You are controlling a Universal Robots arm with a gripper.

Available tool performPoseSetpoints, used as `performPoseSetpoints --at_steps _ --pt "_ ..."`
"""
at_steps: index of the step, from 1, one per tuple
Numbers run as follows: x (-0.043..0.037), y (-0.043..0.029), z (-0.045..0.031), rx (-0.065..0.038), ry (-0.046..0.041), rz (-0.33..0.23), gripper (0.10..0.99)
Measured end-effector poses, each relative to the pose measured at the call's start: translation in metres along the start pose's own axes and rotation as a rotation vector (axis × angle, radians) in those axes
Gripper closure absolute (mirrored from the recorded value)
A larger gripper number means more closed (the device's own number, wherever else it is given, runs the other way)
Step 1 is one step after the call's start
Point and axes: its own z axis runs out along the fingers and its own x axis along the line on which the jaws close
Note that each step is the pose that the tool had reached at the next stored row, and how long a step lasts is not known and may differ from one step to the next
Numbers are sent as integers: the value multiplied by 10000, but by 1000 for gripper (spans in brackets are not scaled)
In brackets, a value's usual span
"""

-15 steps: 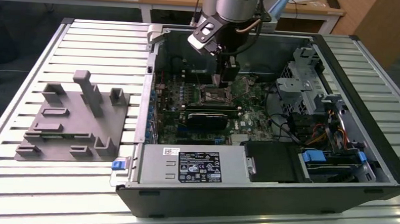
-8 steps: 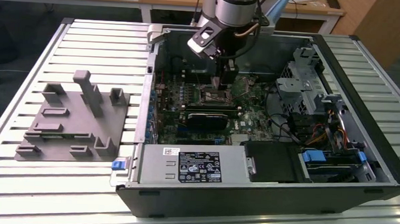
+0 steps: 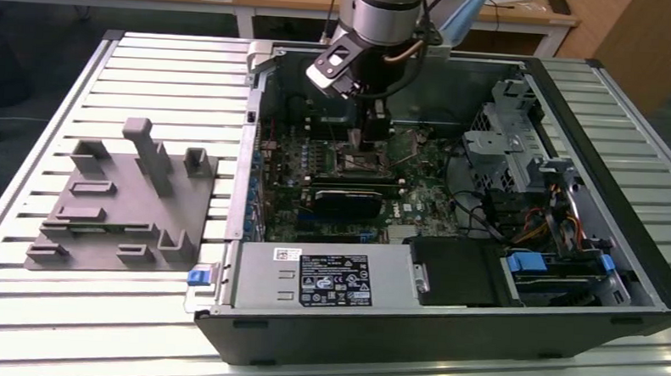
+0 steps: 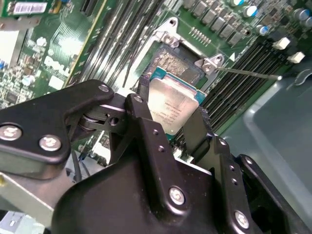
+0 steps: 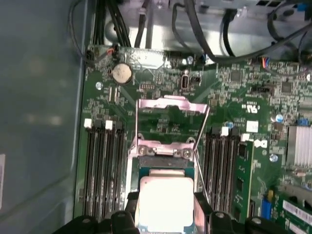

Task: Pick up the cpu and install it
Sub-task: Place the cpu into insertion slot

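Broadly, on the slatted surface (image 3: 148, 69) the open computer case (image 3: 443, 337) lies on its side, with a grey fixture (image 3: 120, 204) at its nine o'clock in the exterior view. Over the motherboard (image 3: 426, 192) the tool (image 3: 366, 138) is closed on the cpu (image 4: 173, 100), which hangs just over the open socket (image 4: 170, 63), seemingly unseated. I judge this the installing step; seating calls for edges square with the socket frame.
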Motion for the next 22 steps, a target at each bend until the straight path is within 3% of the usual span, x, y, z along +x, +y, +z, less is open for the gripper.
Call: performPoseSetpoints --at_steps 13,19,22 --pt "61 2 210 3 0 90 557" --pt "62 -6 247 -3 0 102 557" --pt "64 -33 274 -65 -3 152 557"
